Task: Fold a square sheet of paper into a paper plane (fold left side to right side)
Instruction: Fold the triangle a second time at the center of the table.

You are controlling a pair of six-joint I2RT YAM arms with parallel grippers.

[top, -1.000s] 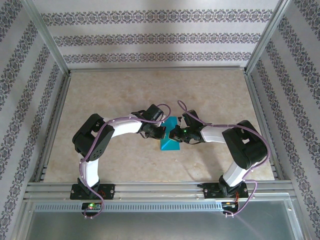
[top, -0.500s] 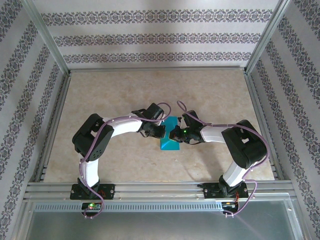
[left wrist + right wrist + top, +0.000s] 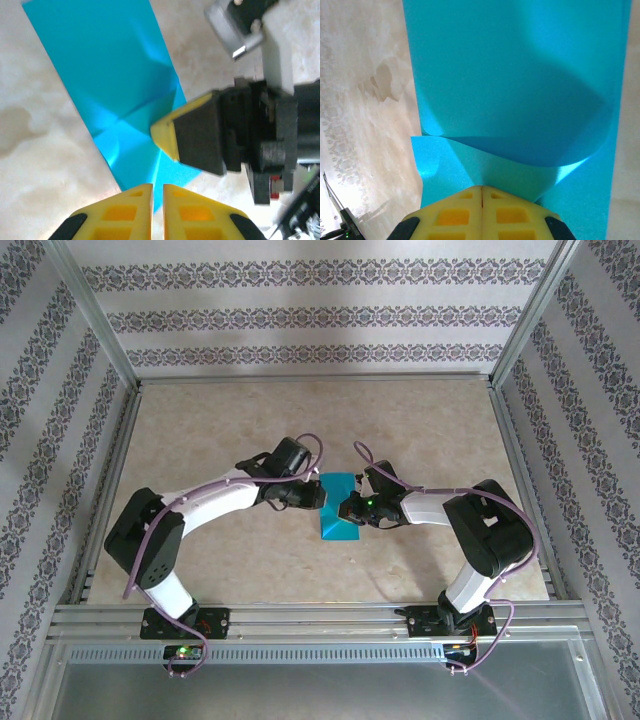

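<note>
Here's the square sheet of paper (image 3: 338,510), lying mid-table (image 3: 420,430) as a narrow teal strip between the two arms, creases already showing across it. The right gripper (image 3: 481,190) has its fingers pressed together and, from its wrist view, looks clamped on a lifted layer of the sheet, which curls up in a soft arch. The left gripper (image 3: 157,190) hovers above the strip's left side with only a thin slit between its fingers, and I cannot tell whether paper is nipped there. As I judge it, the key is a low, slow carry so the curl rolls flat. Line up the edges before any pressing. The left should pin the lower layer so the thin sheet doesn't skate, and then the crease should be run from the middle outward.
</note>
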